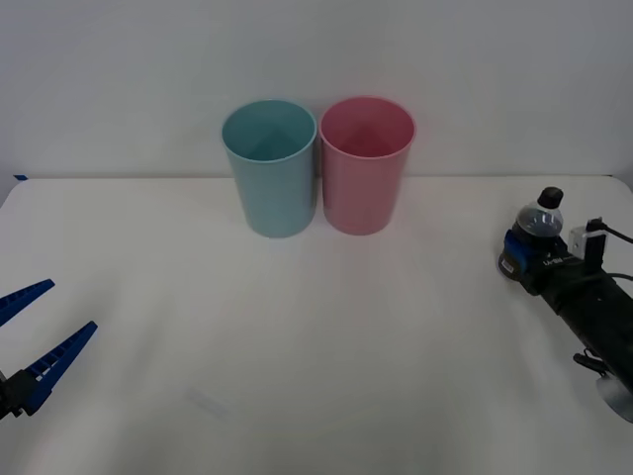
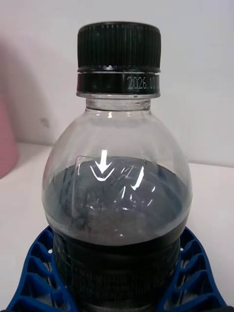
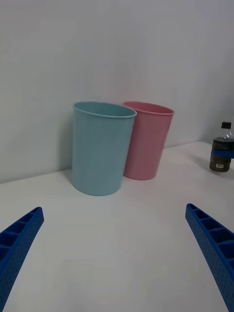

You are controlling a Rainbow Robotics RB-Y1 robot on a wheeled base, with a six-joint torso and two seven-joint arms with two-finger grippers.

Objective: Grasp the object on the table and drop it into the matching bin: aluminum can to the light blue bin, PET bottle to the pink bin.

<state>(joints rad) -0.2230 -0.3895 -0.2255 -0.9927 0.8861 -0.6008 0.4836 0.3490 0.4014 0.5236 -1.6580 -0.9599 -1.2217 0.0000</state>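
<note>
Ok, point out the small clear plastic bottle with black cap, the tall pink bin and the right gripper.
Small clear plastic bottle [image 2: 117, 161]: right wrist view, clear shoulder.
Tall pink bin [image 1: 363, 193]: front view, outer wall.
Right gripper [image 1: 524, 259]: front view, at the bottle's base.

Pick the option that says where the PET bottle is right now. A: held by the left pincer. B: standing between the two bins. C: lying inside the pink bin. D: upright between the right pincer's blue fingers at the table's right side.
D: the PET bottle stands upright with the right pincer closed around its lower body, far right of the pink bin.
</note>
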